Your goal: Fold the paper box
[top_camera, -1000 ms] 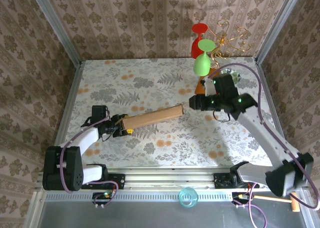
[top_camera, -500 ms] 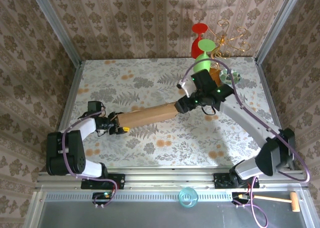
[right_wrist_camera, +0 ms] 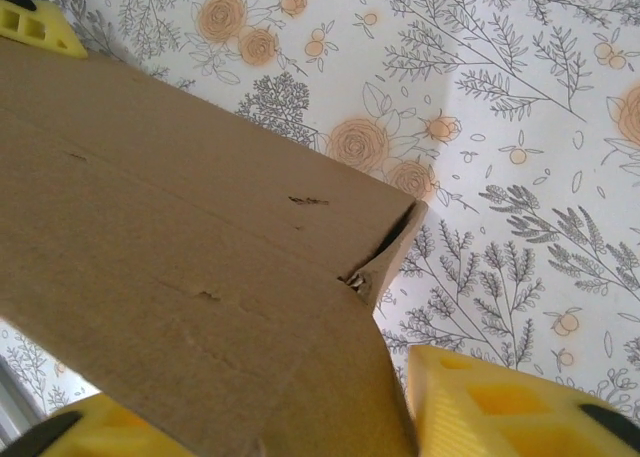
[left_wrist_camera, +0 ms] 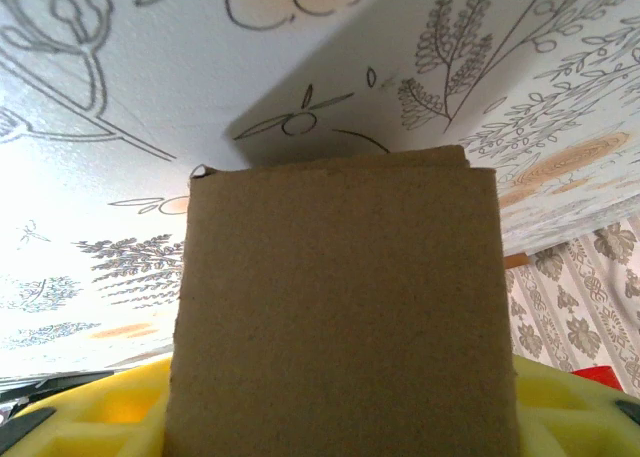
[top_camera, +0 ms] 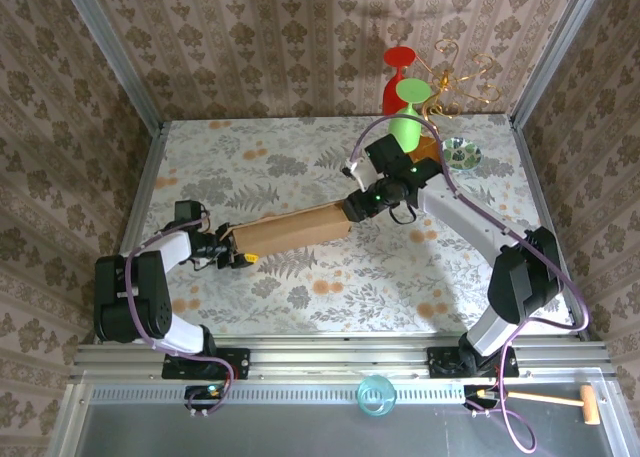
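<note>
The paper box (top_camera: 295,229) is a long, light-brown cardboard shape, folded flat-sided, held slantwise over the middle of the table, its right end raised. My left gripper (top_camera: 232,250) is shut on its left end; in the left wrist view the cardboard (left_wrist_camera: 340,307) fills the gap between my yellow fingers (left_wrist_camera: 110,407). My right gripper (top_camera: 353,207) holds the right end, where the box corner (right_wrist_camera: 380,267) gapes slightly. Brown cardboard (right_wrist_camera: 200,277) sits between the yellow pads (right_wrist_camera: 500,407), touching the right one. The far yellow fingertip of the left gripper (right_wrist_camera: 35,27) peeks over the box's other end.
A red goblet (top_camera: 398,72), a green goblet (top_camera: 407,117) and a gold wire stand (top_camera: 462,72) crowd the back right corner, with a small glass dish (top_camera: 462,154) beside them. A teal cup (top_camera: 376,393) and a wooden mallet (top_camera: 565,402) lie beyond the front rail.
My right arm edged left at the box's right end and turned its gripper. The box shifted slightly left. The left gripper kept its hold.
</note>
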`<action>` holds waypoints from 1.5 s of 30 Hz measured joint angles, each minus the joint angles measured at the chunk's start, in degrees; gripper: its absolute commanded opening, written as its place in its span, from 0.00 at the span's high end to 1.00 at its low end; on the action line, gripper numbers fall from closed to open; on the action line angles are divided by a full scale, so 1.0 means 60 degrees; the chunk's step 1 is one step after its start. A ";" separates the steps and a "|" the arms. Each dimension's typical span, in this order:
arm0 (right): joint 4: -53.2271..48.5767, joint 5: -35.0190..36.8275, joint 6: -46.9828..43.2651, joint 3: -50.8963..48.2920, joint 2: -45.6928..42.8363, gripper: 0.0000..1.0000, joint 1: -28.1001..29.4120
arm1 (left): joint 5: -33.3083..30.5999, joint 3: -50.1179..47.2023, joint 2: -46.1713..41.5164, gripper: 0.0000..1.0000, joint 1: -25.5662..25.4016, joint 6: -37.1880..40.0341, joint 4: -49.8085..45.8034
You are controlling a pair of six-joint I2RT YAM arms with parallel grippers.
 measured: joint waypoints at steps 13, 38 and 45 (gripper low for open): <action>-0.0707 0.0342 0.0240 0.0918 0.0069 0.42 -0.0095 | 0.0055 0.0178 0.0193 0.66 0.0153 0.0025 -0.0255; -0.1610 0.0554 -0.0011 0.1592 0.0186 0.56 -0.0164 | 0.0066 0.1067 0.0838 0.68 0.0233 0.0335 -0.1319; -0.1610 0.0616 -0.0044 0.1668 0.0306 0.65 -0.0033 | 0.0066 0.1137 0.0882 0.68 0.0233 0.0372 -0.1355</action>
